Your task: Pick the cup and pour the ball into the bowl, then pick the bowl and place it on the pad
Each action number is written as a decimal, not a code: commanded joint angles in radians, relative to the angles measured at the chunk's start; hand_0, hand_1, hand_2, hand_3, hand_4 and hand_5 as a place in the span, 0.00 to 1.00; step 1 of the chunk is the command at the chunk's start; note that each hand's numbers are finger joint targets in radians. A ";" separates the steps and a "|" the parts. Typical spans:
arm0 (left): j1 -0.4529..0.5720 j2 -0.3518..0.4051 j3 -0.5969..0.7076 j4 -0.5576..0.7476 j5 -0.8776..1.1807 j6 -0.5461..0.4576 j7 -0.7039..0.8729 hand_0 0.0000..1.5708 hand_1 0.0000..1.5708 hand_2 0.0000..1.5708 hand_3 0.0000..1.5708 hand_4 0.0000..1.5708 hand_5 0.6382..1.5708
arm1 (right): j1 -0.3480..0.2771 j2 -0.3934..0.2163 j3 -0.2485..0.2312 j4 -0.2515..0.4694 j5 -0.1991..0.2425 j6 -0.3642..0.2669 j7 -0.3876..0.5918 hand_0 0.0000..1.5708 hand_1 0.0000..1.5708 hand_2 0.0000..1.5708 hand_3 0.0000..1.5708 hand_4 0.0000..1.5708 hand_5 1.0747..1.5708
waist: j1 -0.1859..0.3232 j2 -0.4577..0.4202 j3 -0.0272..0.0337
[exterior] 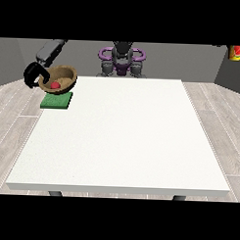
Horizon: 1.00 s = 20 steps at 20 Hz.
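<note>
A wooden bowl hangs tilted just above the green pad, which lies at the table's far left corner. A red ball rests inside the bowl. The black hand at the view's left is curled round the bowl's left rim, its arm reaching down from the upper left. A red and yellow thing, perhaps the cup, shows off the table at the view's top right corner. No hand is plainly visible at the view's right.
The white table spreads wide towards the camera. The robot's torso stands behind the far edge. Grey wood floor surrounds the table. The pad slightly overhangs the table's left edge.
</note>
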<state>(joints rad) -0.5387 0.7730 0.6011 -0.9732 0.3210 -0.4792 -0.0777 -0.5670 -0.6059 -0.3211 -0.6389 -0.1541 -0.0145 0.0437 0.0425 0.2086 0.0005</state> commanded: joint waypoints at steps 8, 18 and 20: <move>-0.041 0.042 -0.012 -0.031 0.032 0.021 0.032 0.00 0.00 0.00 0.00 0.76 0.99 | -0.015 -0.003 -0.065 0.090 -0.027 -0.073 -0.016 1.00 1.00 1.00 0.74 0.12 0.97 | 0.006 0.021 0.0004; -0.006 0.101 0.020 0.086 0.035 -0.053 -0.091 0.00 0.00 0.00 0.00 0.75 0.99 | -0.063 0.025 -0.099 0.050 -0.061 -0.151 -0.046 0.93 0.93 0.90 0.53 0.00 0.92 | 0.014 0.061 -0.0012; 0.001 0.078 -0.017 0.039 0.022 -0.009 -0.026 0.00 0.00 0.00 0.00 0.76 0.99 | -0.056 0.064 -0.090 0.075 -0.060 -0.150 -0.071 0.92 0.92 0.88 0.48 0.00 0.94 | 0.020 0.030 -0.0001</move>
<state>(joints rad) -0.5493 0.8484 0.6000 -0.9344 0.3582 -0.5009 -0.1064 -0.6197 -0.6009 -0.4174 -0.5625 -0.2087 -0.1360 -0.0027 0.0592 0.2549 0.0000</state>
